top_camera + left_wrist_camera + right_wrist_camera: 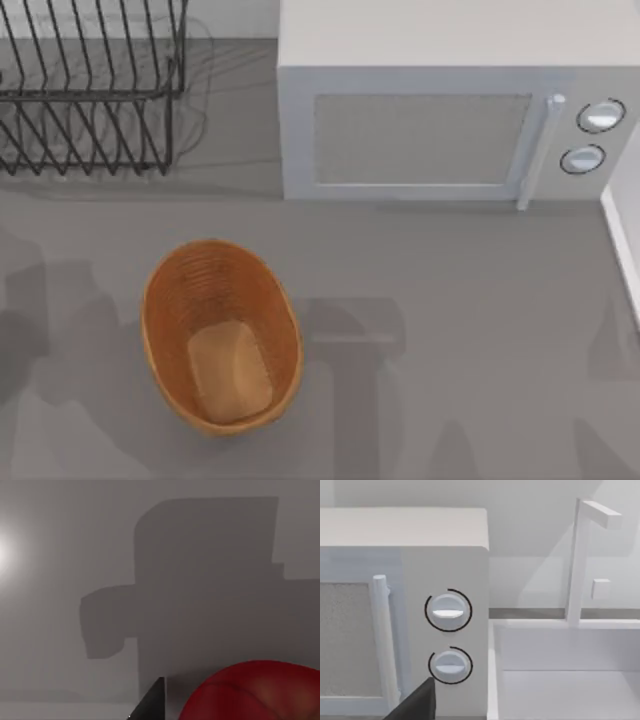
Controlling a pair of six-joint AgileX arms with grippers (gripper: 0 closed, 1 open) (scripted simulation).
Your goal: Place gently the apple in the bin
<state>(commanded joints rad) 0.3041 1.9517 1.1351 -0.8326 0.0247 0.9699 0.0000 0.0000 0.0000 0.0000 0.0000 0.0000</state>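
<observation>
Bin [222, 335]: on the grey table [460, 330], left of centre, nothing inside.
Apple [255, 692]: close under the left wrist camera, beside a dark fingertip [152, 702]; grip on it not discernible.
Right gripper: finger spread not discernible; wrist camera faces microwave [405, 610] dials and sink [565, 670].
Dish rack [90, 85]: back left.

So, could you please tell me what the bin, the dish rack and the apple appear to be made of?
The bin looks like woven wicker, orange-brown and matte, with ribbed sides and a lighter flat bottom. The dish rack appears to be thin black wire, probably coated metal, judging by its slim dark bars. The apple, in the left wrist view, has a smooth, glossy red skin.
</observation>
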